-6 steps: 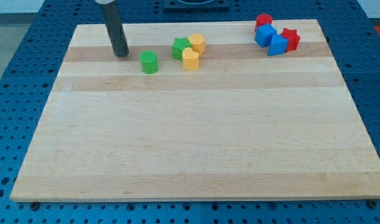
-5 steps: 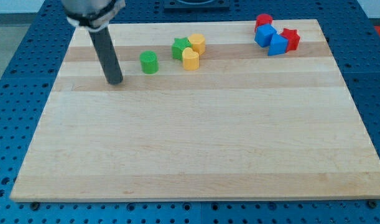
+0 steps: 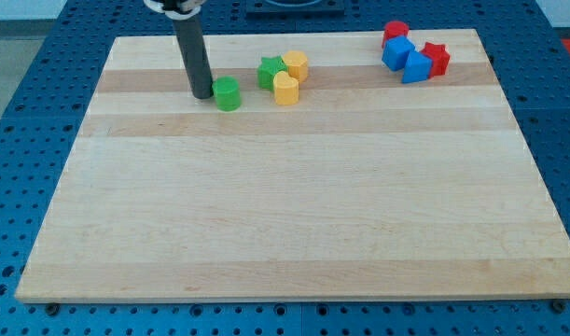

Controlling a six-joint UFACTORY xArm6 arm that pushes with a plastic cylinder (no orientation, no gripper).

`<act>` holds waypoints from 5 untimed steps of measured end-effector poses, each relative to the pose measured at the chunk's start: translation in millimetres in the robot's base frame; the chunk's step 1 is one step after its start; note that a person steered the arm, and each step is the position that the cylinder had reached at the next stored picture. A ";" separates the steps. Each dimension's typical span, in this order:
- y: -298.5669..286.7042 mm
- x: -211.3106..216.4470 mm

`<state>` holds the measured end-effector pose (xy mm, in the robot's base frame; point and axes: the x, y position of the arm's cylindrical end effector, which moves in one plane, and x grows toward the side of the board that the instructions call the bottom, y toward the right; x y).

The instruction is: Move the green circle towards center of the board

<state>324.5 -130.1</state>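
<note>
The green circle (image 3: 228, 93) is a short green cylinder standing near the view's top, left of the board's middle. My tip (image 3: 202, 94) is at the end of the dark rod, right beside the green circle on its left, touching it or nearly so.
A green star (image 3: 271, 72) and two yellow blocks (image 3: 285, 88) (image 3: 296, 64) cluster just right of the green circle. Two blue blocks (image 3: 397, 52) (image 3: 417, 68), a red star (image 3: 437, 58) and a red block (image 3: 396, 31) sit at the top right. The wooden board (image 3: 294, 215) lies on a blue pegboard.
My tip swung down and left away from the green circle, then came back up and right against its left side. The green circle has shifted slightly right.
</note>
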 end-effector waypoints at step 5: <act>67.7 0.1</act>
